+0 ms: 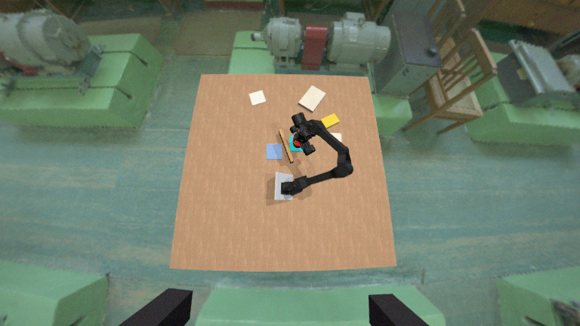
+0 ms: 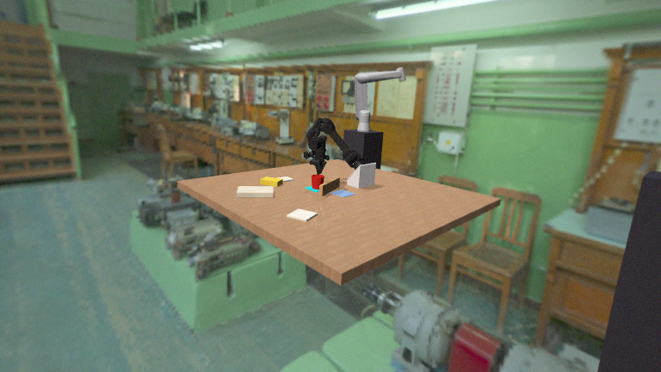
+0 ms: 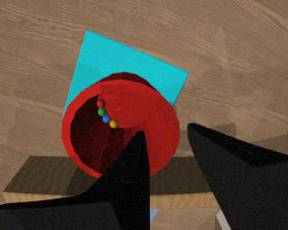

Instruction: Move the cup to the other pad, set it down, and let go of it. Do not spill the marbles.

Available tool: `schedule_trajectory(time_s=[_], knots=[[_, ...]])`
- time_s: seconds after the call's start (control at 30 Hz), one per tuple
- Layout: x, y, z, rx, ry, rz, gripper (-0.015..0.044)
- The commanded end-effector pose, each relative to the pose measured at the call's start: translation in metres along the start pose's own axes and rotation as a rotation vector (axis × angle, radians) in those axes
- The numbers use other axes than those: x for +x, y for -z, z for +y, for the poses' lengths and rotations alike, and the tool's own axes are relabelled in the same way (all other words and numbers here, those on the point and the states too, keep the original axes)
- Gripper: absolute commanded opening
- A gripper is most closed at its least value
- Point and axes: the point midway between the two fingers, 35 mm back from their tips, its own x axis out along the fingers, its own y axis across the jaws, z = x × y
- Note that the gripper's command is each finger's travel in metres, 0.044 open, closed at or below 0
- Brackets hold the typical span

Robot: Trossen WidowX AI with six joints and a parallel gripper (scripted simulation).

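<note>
While you look across the brown surface [image 1: 239, 219], you find the black arm [image 1: 337, 164] bent over the cyan pad [image 3: 128, 64], with the wooden bar [image 1: 285, 146] just beside that pad and the pale blue pad [image 1: 274, 151] beyond the bar. On the cyan pad the red cup [image 3: 119, 128] stands upright. Your jaws are parted, one finger inside the rim, one outside, gripping nothing; four marbles [image 3: 106, 115] lie inside.

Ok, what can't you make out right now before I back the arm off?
- Wrist: the red plastic cup's base on the cyan square pad is hidden by its own wall.
- Wrist: its near rim is covered by the black gripper, so contact is unclear.
- Top: the wrist hides most of the cup.
- Exterior: the coloured marbles are hidden inside the cup.
</note>
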Motion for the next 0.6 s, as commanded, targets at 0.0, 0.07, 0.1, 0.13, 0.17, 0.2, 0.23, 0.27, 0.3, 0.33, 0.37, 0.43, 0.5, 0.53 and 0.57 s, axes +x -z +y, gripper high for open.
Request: schedule_trajectory(time_s=[0.0,0.07,0.1,0.13,0.17,0.2,0.23,0.27,0.3,0.33,0.37,0.43,0.5,0.53,0.57], knots=[[-0.007,0.0,0.001,0.003,-0.002,0.003,0.0128],[-0.009,0.0,0.0,0.003,-0.001,0.002,0.0128],[-0.01,0.0,0.0,0.003,-0.001,0.002,0.0128],[-0.012,0.0,0.0,0.003,-0.001,0.002,0.0128],[-0.013,0.0,0.0,0.003,-0.001,0.002,0.0128],[-0.014,0.0,0.0,0.003,-0.001,0.001,0.0128],[-0.015,0.0,0.0,0.003,-0.001,0.001,0.0128],[-0.016,0.0,0.0,0.003,-0.001,0.001,0.0128],[-0.017,0.0,0.0,0.003,-0.001,0.001,0.0128],[-0.012,0.0,0.0,-0.001,0.001,-0.002,0.0154],[-0.012,0.0,0.0,-0.001,0.001,-0.002,0.018],[-0.012,0.0,0.0,-0.001,0.001,-0.002,0.0233],[-0.012,0.0,0.0,-0.001,0.001,-0.002,0.0285],[-0.012,0.0,0.0,-0.001,0.001,-0.002,0.0312],[-0.012,0.0,0.0,-0.001,0.001,-0.002,0.0338]])
